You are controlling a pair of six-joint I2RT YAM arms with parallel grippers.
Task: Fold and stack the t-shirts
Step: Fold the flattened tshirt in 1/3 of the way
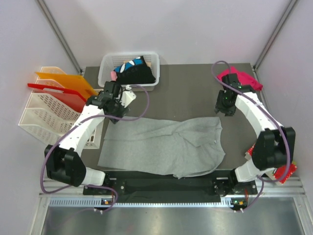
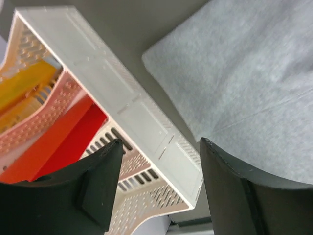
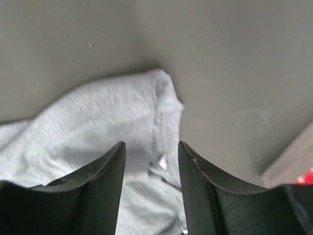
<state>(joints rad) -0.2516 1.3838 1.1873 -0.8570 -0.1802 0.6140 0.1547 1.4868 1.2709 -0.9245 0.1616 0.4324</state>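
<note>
grey t-shirt (image 1: pixel 161 147) spread on table (image 1: pixel 190 93), left gripper (image 2: pixel 161 149) parted, empty, near its corner, right gripper (image 3: pixel 151 149) parted, empty, above it

The right arm (image 1: pixel 254 115) hides part of the pink shirt (image 1: pixel 250 79) and most of the red packet (image 1: pixel 287 171); the grey shirt (image 3: pixel 98 122) looks blurred.

My left pincer (image 2: pixel 160 193) hangs wide open and empty; my right pincer (image 3: pixel 150 192), also empty, holds its jaws less far apart.
</note>
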